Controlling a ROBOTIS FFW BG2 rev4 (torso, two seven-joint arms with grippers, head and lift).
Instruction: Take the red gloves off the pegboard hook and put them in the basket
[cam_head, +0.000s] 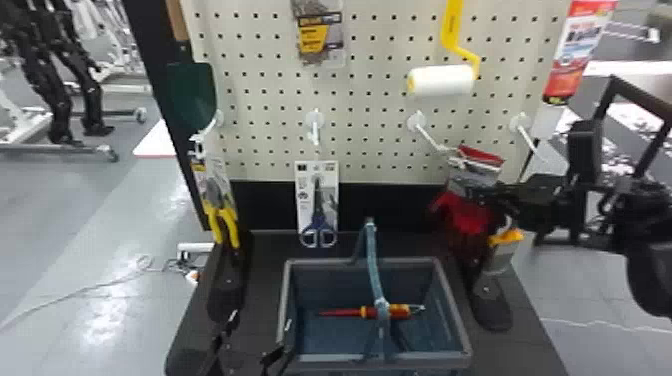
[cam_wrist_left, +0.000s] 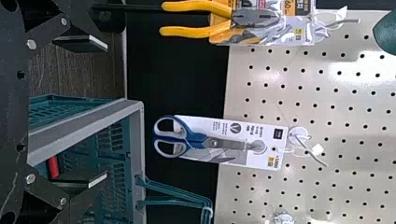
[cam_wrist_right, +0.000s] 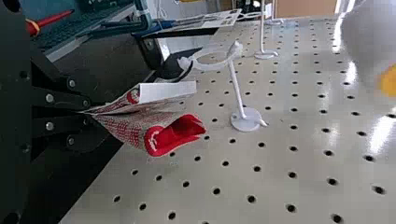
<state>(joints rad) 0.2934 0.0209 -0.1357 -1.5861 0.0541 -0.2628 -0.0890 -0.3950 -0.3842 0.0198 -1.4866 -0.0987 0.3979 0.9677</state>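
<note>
Red gloves (cam_head: 467, 216) clamped in right gripper (cam_head: 492, 194), frame right; left gripper (cam_head: 260, 322) apart, bottom; dark tabletop (cam_head: 525, 345), grey floor (cam_head: 140, 210); four hooks (cam_head: 429, 137), one basket (cam_head: 410, 357).

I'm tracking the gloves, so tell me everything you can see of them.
The gloves have speckled red and white, knit-looking fabric, with a red cuff partly open. A white label sits at the cuff end. The right gripper pinches them by the pegboard, near a white hook. Whether they hang from it, I can't tell.

Robotics lab: mechanical legs (cam_head: 56, 107), pegboard (cam_head: 361, 150)
</note>
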